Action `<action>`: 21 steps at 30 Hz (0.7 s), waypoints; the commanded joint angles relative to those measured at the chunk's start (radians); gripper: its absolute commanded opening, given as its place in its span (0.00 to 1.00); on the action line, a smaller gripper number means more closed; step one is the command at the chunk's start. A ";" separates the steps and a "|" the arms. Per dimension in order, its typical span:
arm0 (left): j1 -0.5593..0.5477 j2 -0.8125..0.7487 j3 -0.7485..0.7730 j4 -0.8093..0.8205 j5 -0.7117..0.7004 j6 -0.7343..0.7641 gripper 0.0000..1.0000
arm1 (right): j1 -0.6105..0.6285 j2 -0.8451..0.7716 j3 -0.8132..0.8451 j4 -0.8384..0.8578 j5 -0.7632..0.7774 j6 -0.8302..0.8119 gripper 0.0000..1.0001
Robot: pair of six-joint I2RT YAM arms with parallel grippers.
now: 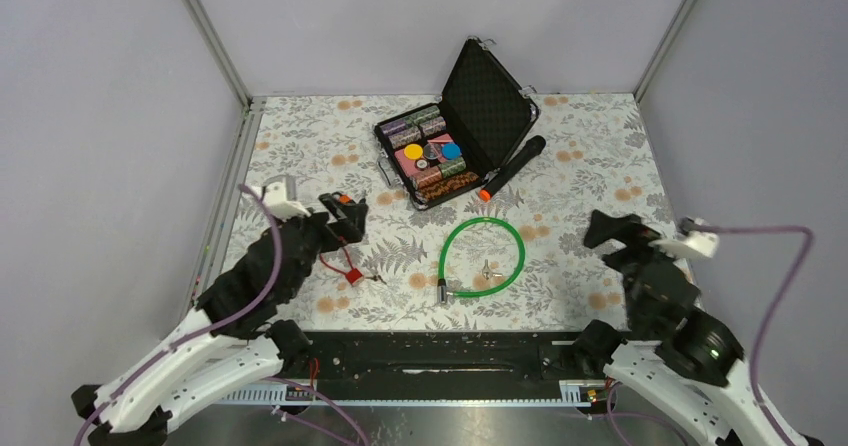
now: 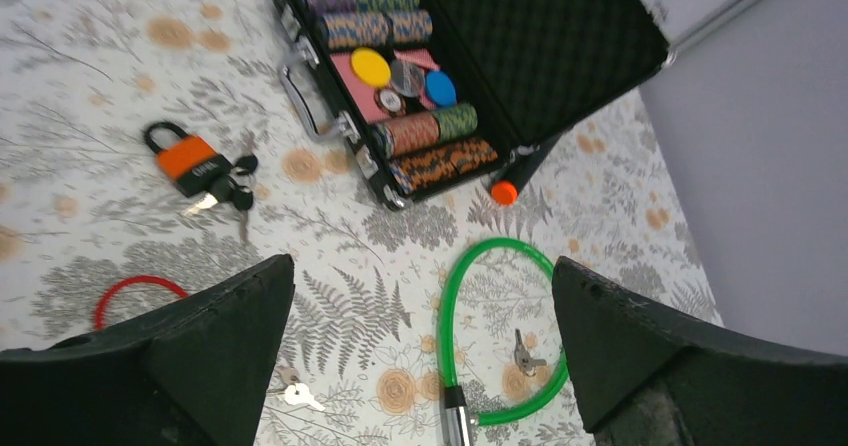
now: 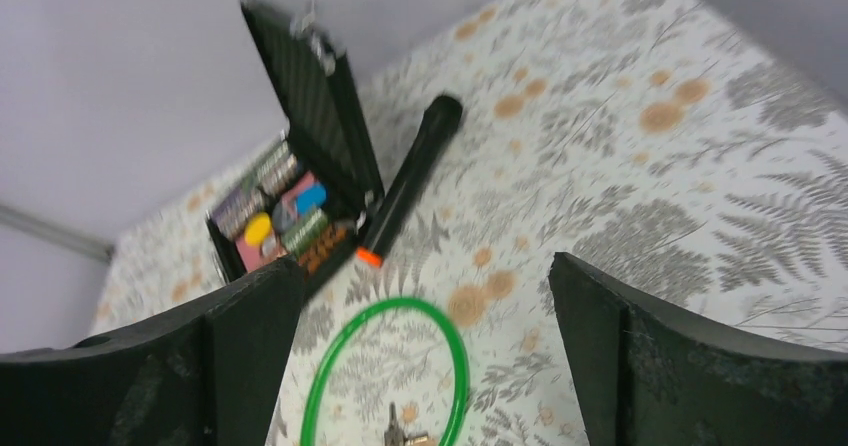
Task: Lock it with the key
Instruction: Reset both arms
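A black case (image 1: 497, 96) is standing open at the far middle of the flowered cloth (image 1: 300, 146), its lid tilting back to the right, with rows of poker chips (image 1: 432, 156) lying inside. A black cylinder (image 1: 514, 166) with an orange tip is lying just right of it. To the left, an orange padlock (image 2: 188, 158) is lying flat with black-headed keys (image 2: 238, 184) touching it, and a thin red loop (image 2: 135, 284) is lying nearer.

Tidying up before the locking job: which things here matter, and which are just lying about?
Job: key; green cable lock around it, probably.
Lying about: chip case; black orange-tipped stick; orange padlock; small red lock.
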 commanded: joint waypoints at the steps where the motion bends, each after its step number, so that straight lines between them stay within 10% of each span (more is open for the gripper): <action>1: 0.000 -0.114 0.081 -0.127 -0.114 0.079 0.99 | -0.005 -0.132 0.097 -0.134 0.219 -0.041 0.99; 21: 0.000 -0.408 0.165 -0.217 -0.244 0.183 0.99 | -0.005 -0.289 0.253 -0.147 0.307 -0.149 0.99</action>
